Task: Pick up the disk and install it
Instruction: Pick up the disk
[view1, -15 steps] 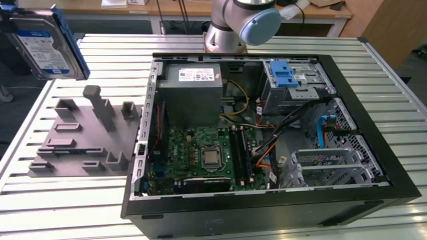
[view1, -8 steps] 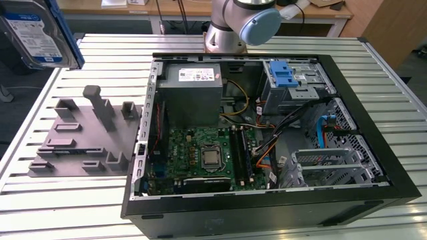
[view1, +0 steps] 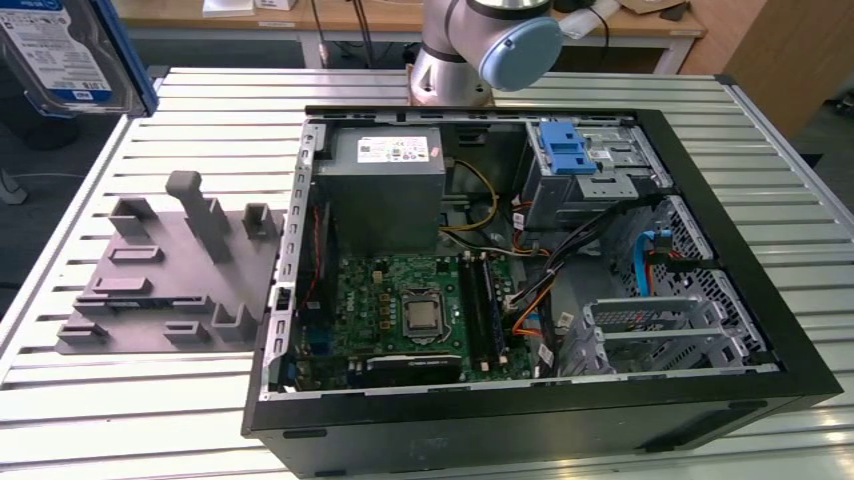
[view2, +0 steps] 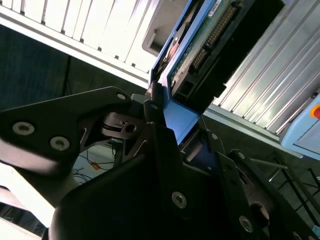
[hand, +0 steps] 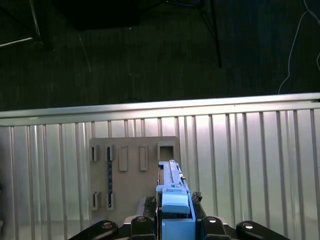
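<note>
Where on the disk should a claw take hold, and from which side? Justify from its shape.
Grip the disk at its blue bracket end, pinching the two broad flat faces and coming in from that short end. It is thin and flat, giving parallel surfaces. In the first wrist view the claw holds it so, edge-on.

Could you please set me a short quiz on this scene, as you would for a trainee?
1. Fill in: in the exterior view, the grey fixture lies on the case's ____ side.
2. The gripper holds: A the disk; B a cable; C nothing.
3. True or false: the disk already sits in the case.
Key: 1 left; 2 A; 3 false, the gripper holds it up outside the case.
</note>
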